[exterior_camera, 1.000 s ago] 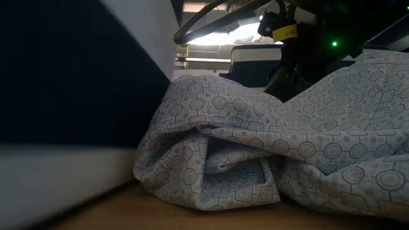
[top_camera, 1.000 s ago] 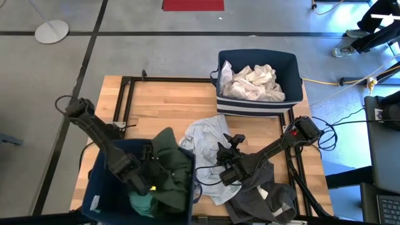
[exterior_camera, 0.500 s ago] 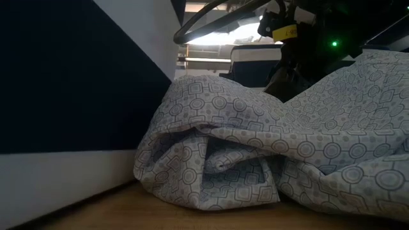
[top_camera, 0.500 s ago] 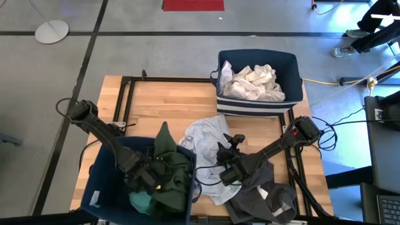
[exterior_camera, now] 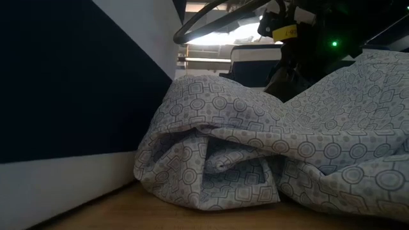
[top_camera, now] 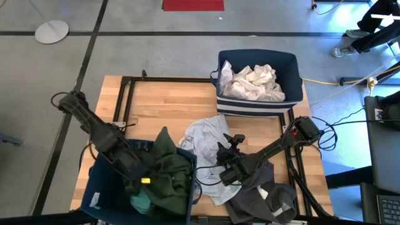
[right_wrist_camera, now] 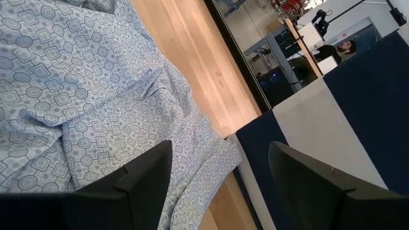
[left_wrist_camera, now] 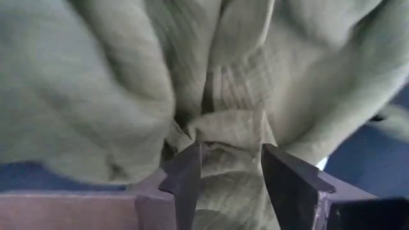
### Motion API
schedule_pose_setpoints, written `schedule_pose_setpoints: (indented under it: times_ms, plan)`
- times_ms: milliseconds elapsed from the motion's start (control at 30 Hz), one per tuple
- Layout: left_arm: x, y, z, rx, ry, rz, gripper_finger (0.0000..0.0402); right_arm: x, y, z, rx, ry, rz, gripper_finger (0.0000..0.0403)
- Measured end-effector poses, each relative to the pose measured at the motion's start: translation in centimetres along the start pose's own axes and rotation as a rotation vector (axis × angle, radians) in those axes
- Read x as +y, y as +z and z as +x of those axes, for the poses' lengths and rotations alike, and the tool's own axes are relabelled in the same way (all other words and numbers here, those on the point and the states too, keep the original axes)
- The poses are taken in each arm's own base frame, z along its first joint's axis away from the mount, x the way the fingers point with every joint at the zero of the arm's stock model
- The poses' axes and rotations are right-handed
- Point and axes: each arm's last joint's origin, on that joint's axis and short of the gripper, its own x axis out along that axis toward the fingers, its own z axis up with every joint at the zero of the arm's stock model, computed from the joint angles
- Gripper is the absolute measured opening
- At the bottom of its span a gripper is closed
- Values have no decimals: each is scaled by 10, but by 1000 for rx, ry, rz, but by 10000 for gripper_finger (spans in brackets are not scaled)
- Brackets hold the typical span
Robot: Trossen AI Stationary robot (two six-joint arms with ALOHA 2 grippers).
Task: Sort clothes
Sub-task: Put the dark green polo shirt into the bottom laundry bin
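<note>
We see left gripper (left_wrist_camera: 223, 169) spread, dark olive green garment (top_camera: 167, 170) just ahead of its fingertips | right gripper (right_wrist_camera: 220, 167) spread over patterned light grey garment (right_wrist_camera: 77, 102)

Soft ribbed olive cloth garment (left_wrist_camera: 243, 83), thin patterned pale fabric (right_wrist_camera: 77, 96), smooth matt wooden tabletop (top_camera: 169, 103).

Even overhead light; low view dim with bright backlight; left wrist view blurred.
</note>
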Motion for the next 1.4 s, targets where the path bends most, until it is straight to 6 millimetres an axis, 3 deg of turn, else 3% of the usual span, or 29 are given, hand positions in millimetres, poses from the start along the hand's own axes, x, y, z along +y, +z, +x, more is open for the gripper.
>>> schedule_pose_setpoints:
  times_ms: [233,500,933,1200,1400]
  plan:
    - [17,-8,-48,-201,-19,-2,151,0,0,0,0,0,0,262]
    - [40,-14,-80,-499,206,-18,150,0,0,0,-1,-2,0,262]
    - [46,2,-61,-456,283,-143,150,0,0,0,-3,-3,-1,262]
    - [46,16,-46,-386,259,-96,150,0,0,0,-5,-6,-2,262]
    - [43,24,-47,-430,215,-11,150,0,0,0,-5,-6,-2,262]
